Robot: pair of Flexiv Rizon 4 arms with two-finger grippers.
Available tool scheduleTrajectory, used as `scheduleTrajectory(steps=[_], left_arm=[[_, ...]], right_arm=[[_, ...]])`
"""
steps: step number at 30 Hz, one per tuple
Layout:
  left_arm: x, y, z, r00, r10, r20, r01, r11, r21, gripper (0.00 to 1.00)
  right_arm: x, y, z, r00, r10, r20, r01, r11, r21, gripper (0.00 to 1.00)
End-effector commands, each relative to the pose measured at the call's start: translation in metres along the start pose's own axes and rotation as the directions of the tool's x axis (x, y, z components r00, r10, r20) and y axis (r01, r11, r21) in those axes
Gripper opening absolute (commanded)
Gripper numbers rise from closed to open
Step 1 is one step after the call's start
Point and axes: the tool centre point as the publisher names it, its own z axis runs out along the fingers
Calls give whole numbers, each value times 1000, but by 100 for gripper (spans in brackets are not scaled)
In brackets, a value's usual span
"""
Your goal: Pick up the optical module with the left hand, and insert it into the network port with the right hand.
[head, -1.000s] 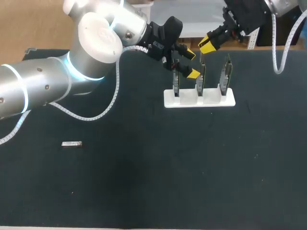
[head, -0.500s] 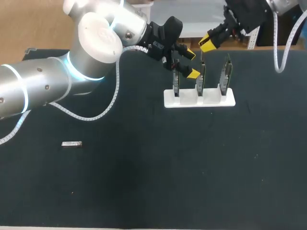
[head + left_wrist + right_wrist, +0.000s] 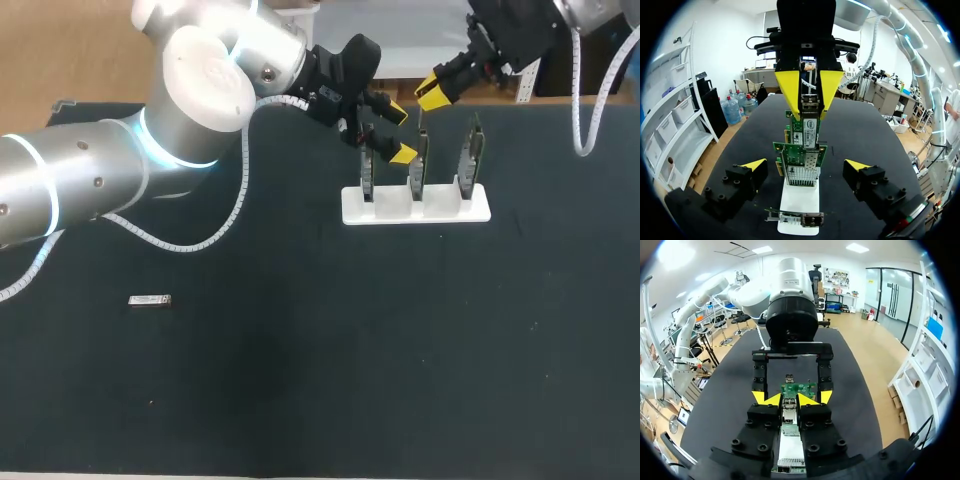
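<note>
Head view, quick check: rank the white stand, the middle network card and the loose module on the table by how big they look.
1. white stand, largest
2. middle network card; it is seen edge-on, so it looks thinner than it is
3. loose module, clearly the smallest

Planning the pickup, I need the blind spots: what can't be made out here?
Small silver optical module: head view only, too small to tell its ends apart.
Upright green circuit cards in the white rack: edge-on in head view, port openings too small to see.
Right gripper: its hold shows in left wrist view, but its own body covers the contact in head view.
</note>
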Motion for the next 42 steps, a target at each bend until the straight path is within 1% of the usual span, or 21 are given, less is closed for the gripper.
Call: scheduleTrajectory(steps=[1,7,20,29,36,42], left_arm=[[-1,-1,-1,1000,-2,-4,2,1000,-1,100],[-1,-1,-1,1000,-2,-4,2,1000,-1,100],[-1,-1,-1,1000,-2,-4,2,1000,-1,100],[-1,-1,-1,1000,-2,-4,2,1000,-1,100],[-1,-1,-1,1000,-2,-4,2,1000,-1,100],[-1,-1,-1,1000,-2,-4,2,1000,-1,100]], right_arm=[[-2,5,-1,1000,-15,1,15,1000,14,0],[-3,6,-2,1000,-25,-3,25,1000,15,0],[2,7,1,1000,-10,-10,10,1000,13,0],[4,7,3,1000,-2,0,2,1000,18,0],[-3,8,-1,1000,-26,-1,26,999,40,0],[-2,6,-2,1000,-24,-2,24,999,45,0]])
